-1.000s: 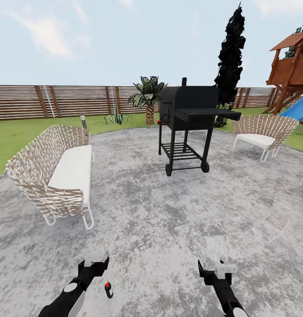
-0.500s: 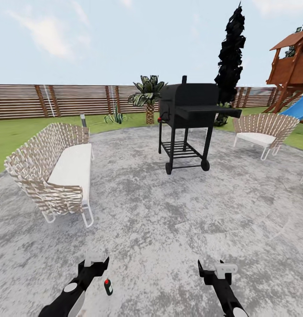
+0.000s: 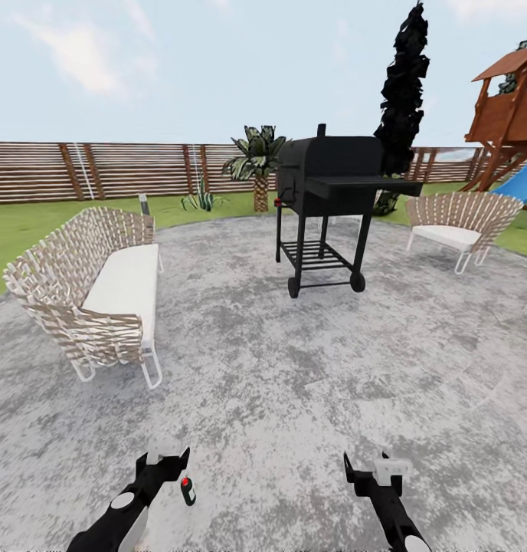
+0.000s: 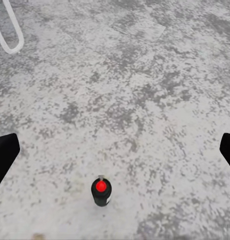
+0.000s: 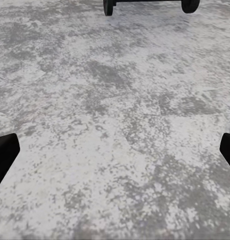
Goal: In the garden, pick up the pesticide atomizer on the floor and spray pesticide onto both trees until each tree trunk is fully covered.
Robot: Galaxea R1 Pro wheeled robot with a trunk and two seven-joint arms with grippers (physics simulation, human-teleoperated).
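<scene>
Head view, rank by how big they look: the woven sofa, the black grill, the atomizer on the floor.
1. Woven sofa, nearer the camera, so only apparent.
2. Black grill, slightly smaller.
3. Atomizer, by far the smallest.

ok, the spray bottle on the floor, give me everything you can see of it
The spray bottle is a small dark cylinder, black or very dark green, with a red cap or nozzle on top and a pale patch on its side that may be a label. It looks like plastic, though it is too small to be sure. It stands upright on the mottled grey paving, just beside the left gripper and apart from it. In the left wrist view it sits between the open fingers, lower down. Nothing but the ground touches it.
</scene>
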